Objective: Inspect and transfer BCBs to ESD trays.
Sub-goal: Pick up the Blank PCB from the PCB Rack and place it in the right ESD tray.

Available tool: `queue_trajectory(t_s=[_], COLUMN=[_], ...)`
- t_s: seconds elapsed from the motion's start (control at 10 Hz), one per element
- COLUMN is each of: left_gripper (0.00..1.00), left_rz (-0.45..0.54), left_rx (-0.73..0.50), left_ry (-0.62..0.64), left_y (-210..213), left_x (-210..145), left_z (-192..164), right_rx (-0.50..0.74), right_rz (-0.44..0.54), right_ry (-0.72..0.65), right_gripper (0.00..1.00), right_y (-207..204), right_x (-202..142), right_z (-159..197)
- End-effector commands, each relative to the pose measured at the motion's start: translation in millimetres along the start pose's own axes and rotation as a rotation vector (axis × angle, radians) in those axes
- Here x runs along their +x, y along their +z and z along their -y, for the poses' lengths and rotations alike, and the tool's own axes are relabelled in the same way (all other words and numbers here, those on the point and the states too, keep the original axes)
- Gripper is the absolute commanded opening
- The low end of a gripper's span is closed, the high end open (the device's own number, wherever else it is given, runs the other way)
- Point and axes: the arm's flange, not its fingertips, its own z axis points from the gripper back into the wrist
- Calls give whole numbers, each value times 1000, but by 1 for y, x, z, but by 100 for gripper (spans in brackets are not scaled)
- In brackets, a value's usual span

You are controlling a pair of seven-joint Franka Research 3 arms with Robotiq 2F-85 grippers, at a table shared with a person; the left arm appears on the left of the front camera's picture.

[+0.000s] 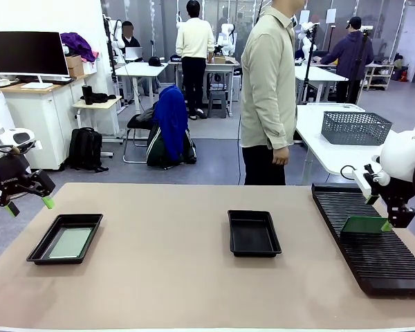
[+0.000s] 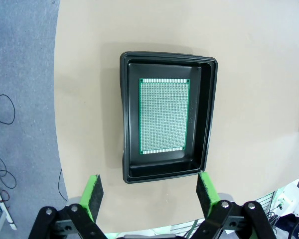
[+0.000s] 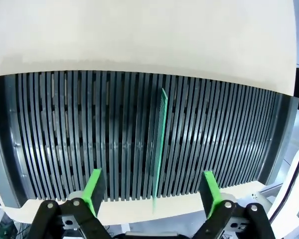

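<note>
BCB [image 3: 161,149] in rack [image 3: 65,139] slot, person [image 1: 268,90] beyond table [image 1: 166,263]

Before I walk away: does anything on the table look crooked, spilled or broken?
Nothing stands out. One BCB lies flat and square in the left tray; a second BCB stands on edge in the rack. Nothing spilled.

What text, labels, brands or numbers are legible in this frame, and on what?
No text reads clearly.
Too blurred to read: small dark lettering on the white right arm casing.
Too small to read: white sheets on the far wall.
No print seen: pale green perforated board, black plastic tray around it, black ribbed rack.
</note>
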Motion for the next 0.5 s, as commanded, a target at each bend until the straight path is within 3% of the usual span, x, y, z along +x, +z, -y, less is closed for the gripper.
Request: queue_trajectory(t_s=[0.0,0.4], left_gripper=[100,100], left_rz=[11,11], left_rx=[-7,-7], left_ry=[-15,-15], left_y=[-1,-1], left_x=[1,1], left_z=[-2,-2], right_rx=[-32,-64], right_rz=[29,35], right_ry=[10,-8], right_gripper=[100,100], right_y=[-15,-24], right_x=[-6,-5], right_z=[-2,-4])
